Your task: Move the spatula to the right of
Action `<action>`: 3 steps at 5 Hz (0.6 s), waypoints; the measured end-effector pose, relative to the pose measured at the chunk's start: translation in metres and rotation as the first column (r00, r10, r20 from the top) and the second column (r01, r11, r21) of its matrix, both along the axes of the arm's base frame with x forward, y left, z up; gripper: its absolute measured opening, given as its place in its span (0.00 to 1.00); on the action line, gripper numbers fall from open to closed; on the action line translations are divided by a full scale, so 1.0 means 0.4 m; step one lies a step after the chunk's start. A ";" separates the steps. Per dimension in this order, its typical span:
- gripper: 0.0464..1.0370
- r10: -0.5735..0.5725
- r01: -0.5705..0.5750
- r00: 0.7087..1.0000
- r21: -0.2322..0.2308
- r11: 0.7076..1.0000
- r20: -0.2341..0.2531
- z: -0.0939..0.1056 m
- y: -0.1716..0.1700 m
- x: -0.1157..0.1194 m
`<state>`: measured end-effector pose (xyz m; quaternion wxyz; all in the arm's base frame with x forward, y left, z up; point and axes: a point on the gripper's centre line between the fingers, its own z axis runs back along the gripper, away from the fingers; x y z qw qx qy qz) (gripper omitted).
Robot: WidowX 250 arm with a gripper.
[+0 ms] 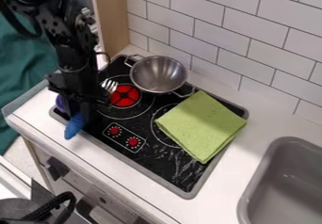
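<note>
1. Tool (82, 115): at stove's (166, 164) left end; opening and grip cannot be determined.
2. Spatula (75, 125): at tool; blue handle nearer, slotted head farther.
3. Pot (158, 74): far side, left of cloth (201, 126).

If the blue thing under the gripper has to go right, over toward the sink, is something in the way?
Yes, a bit: the folded green cloth lies flat on the stove between the blue thing and the sink. The metal pot stands farther back, near the tiles, off that path.
</note>
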<state>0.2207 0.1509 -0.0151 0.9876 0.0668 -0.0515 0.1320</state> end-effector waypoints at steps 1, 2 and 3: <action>0.28 0.004 -0.004 1.000 -0.005 1.000 -0.011 -0.009 0.003 -0.001; 0.28 -0.015 0.015 1.000 -0.023 1.000 -0.014 -0.027 -0.007 0.023; 0.34 -0.059 0.059 0.998 -0.018 0.998 -0.006 -0.028 -0.024 0.060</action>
